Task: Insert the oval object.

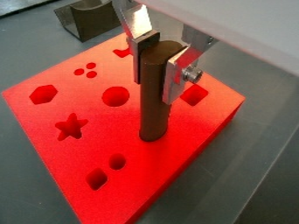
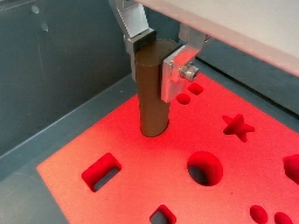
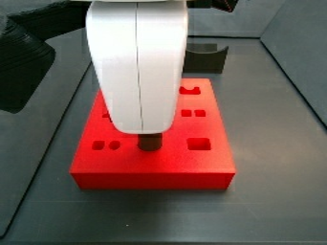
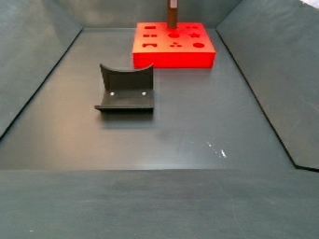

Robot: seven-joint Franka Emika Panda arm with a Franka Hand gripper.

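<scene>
one oval object (image 1: 156, 92) (upright) — gripper (image 1: 162, 59) jaws clamped

Matt brown oval object (image 1: 155, 87) in the gripper's (image 1: 162, 59) silver metal jaws.

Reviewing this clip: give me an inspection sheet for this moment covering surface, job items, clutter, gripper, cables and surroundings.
Surface: dark grey floor, bare apart from the items below.
Job items: the oval object, a brown peg, stands upright with its lower end at the top face of the red block; whether it has entered a hole cannot be told. The block's star, hexagon, round and square holes show open in both wrist views.
Clutter: a dark grey curved holder lies apart from the block.
Gripper: the gripper is above the block, fingers clamped on the peg's upper part.
Cables: nothing seen.
Surroundings: dark walls enclose the floor; the arm's white housing hides part of the block in a side view.
</scene>
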